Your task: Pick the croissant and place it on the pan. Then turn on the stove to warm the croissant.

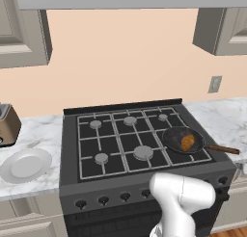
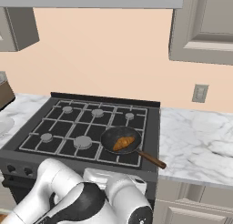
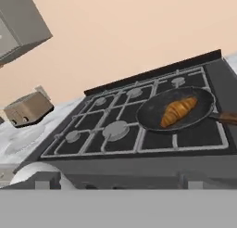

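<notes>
Before me: stove [image 1: 144,183], matt black metal, dull grey burners. Pan [image 1: 174,135], dark matt, with a wood-brown handle. Croissant [image 1: 187,142], ridged, golden-brown. Counter [image 2: 195,141], smooth veined marble. Plate [image 1: 25,165], smooth white. Toaster [image 3: 28,107], brushed brown metal.

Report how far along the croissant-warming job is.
Done: the croissant lies in the pan on the stove's front right burner. In hand: nothing; the jaws are open and hold nothing. Left: turning a front knob to light that burner; no flame shows under the pan.
</notes>
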Controlling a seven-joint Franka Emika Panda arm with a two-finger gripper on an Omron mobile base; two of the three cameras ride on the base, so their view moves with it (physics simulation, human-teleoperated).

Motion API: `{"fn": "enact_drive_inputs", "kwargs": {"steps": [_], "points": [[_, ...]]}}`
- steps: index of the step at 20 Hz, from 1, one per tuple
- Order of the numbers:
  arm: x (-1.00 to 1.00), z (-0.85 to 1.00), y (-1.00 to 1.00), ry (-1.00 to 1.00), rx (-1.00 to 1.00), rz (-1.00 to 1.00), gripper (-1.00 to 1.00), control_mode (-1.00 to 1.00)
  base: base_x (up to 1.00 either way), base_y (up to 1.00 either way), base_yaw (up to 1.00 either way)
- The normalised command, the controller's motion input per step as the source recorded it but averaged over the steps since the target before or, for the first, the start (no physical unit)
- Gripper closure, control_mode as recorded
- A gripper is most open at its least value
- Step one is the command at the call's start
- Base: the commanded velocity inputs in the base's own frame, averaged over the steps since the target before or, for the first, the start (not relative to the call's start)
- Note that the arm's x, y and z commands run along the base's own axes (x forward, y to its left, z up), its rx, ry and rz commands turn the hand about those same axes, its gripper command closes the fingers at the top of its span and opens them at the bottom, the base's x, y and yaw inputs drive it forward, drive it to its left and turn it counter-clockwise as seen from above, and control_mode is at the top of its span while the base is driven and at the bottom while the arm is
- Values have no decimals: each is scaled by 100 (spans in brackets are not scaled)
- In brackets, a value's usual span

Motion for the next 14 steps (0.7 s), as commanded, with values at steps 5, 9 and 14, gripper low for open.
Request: {"fn": "enact_drive_inputs", "kwargs": {"steps": [5,9,14], "points": [[-20,-35,0,-47,0,10,-100,-100,0,0,0],[-15,-41,0,-45,0,7,-100,-100,0,0,0],[-1,-35,0,-30,0,2,-100,-100,0,0,0]]}}
